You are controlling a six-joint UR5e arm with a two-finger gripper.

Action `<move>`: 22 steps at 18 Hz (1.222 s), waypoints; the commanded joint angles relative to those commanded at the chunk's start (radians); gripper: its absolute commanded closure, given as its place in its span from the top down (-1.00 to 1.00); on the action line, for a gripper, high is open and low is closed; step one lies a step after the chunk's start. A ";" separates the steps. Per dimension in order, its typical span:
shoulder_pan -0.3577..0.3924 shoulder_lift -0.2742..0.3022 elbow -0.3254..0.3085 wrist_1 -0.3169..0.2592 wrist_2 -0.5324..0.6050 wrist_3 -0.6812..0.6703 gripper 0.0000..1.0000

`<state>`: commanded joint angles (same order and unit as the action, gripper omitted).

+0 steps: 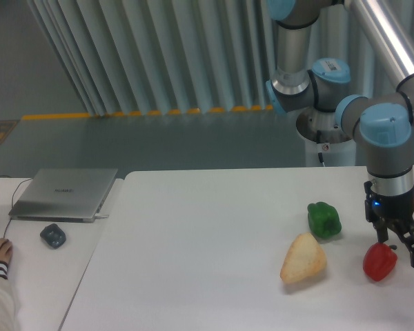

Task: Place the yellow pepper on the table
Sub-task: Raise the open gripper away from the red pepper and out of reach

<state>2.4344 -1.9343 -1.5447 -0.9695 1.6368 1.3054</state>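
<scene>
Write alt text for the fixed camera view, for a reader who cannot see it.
A robot arm's pincer hangs just over a red pepper at the right of a white table, with a green pepper and a tan bread lump to its left. No yellow pepper shows. A closed laptop lies on the adjoining desk.

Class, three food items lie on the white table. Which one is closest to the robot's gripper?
The red pepper. It sits right beneath the gripper, at the table's right end, while the green pepper and the tan bread-like lump lie farther left.
</scene>
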 joint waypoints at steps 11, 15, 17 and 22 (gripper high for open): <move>-0.017 -0.006 0.002 0.008 0.000 -0.081 1.00; -0.021 -0.012 -0.018 0.015 0.003 -0.081 1.00; -0.025 -0.014 -0.022 0.055 0.005 -0.083 1.00; 0.000 -0.012 -0.011 0.072 0.028 -0.080 1.00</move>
<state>2.4343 -1.9466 -1.5556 -0.8974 1.6643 1.2257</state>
